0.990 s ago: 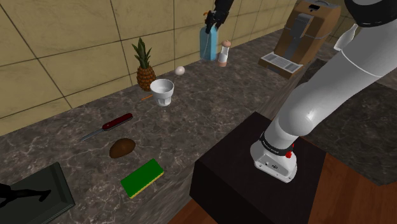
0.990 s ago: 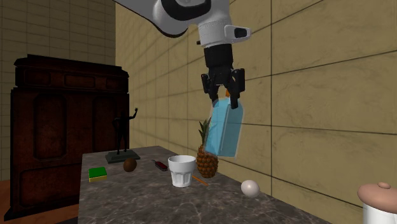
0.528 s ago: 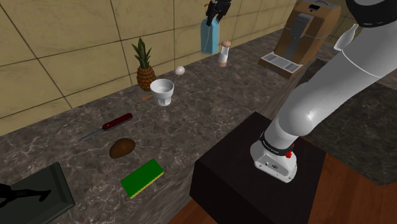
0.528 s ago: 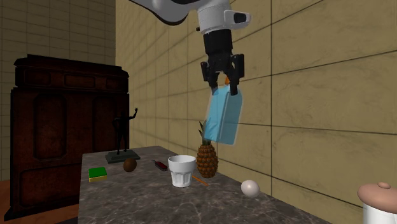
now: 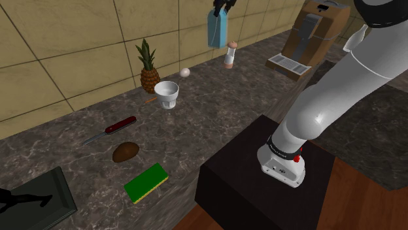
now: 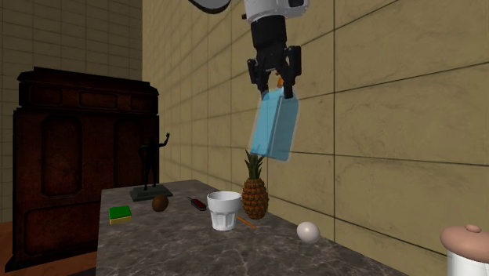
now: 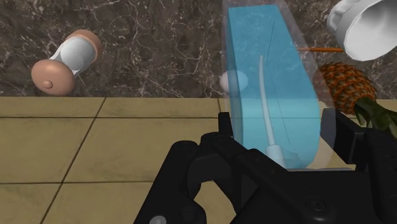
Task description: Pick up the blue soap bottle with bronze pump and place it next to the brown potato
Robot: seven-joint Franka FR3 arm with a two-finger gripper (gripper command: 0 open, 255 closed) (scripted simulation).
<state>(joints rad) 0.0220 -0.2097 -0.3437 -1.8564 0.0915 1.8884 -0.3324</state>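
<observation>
High above the counter's far end, close to the tiled wall, my gripper (image 5: 222, 5) is shut on the top of the translucent blue soap bottle (image 5: 217, 28). The bottle (image 6: 274, 129) hangs tilted below the gripper (image 6: 274, 78), well clear of the counter. In the wrist view the bottle (image 7: 273, 83) sits clasped between the black fingers (image 7: 224, 130), its inner tube visible, and its pump is hidden by the hand. The brown potato (image 5: 125, 151) lies on the marble counter toward the shoulder view's lower left, and it also appears small and far off in the second exterior view as the potato (image 6: 160, 203).
Along the counter are a pineapple (image 5: 149, 68), a white cup (image 5: 167, 93), a white egg (image 5: 186, 72), a white-and-tan shaker (image 5: 229, 55), a red pocket knife (image 5: 118, 125), a green sponge (image 5: 146, 182) and a dark base with a figurine (image 5: 36, 199). A coffee machine (image 5: 314, 29) stands at the far right.
The gripper has lifted the blue bottle higher, away from the counter and the shaker. Nothing on the counter has moved.
</observation>
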